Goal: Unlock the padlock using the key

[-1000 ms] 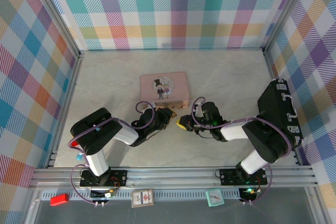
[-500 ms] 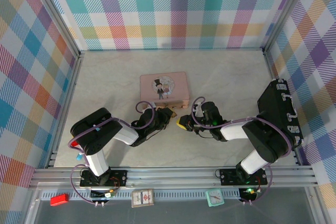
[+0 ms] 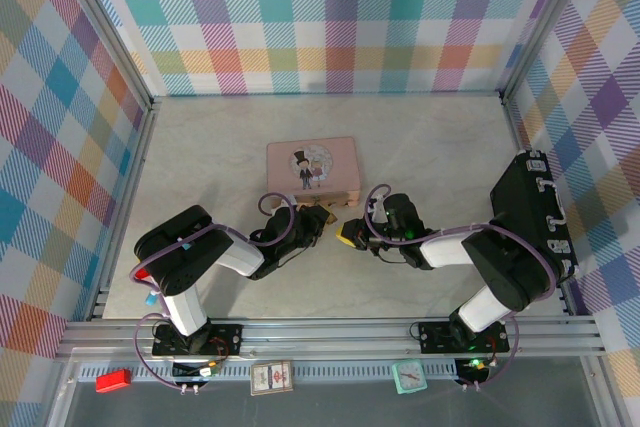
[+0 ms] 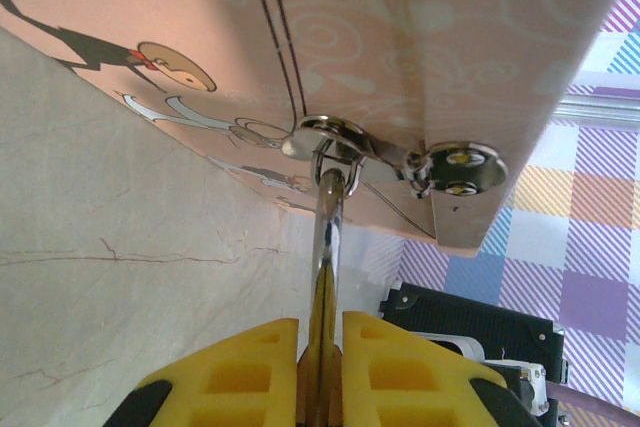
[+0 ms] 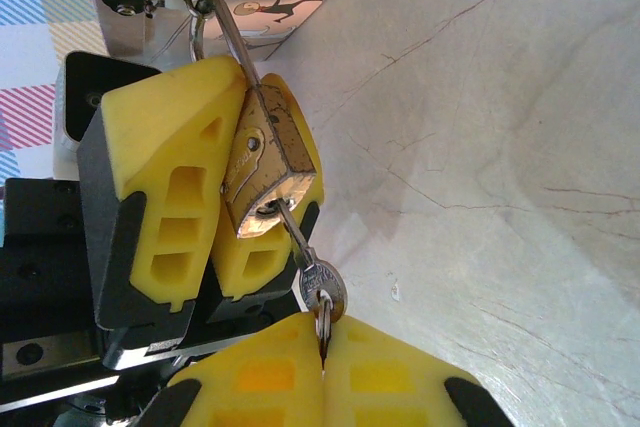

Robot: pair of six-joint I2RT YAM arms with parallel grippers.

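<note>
I see left gripper (image 4: 321, 332) clamped on brass padlock (image 5: 262, 172) | right gripper (image 5: 322, 335) pinched shut on key (image 5: 318, 289), blade in keyhole | padlock hooked through pink tin (image 4: 420, 27) clasp (image 4: 345, 139).

padlock (image 4: 328, 232) body hidden between left fingers (image 4: 240, 372), key (image 5: 318, 292) tip hidden inside keyhole, pink tin (image 4: 400, 47) cropped

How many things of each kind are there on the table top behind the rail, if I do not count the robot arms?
Pink tin: 1
Brass padlock: 1
Key: 1
Black case: 1
Total: 4
</note>
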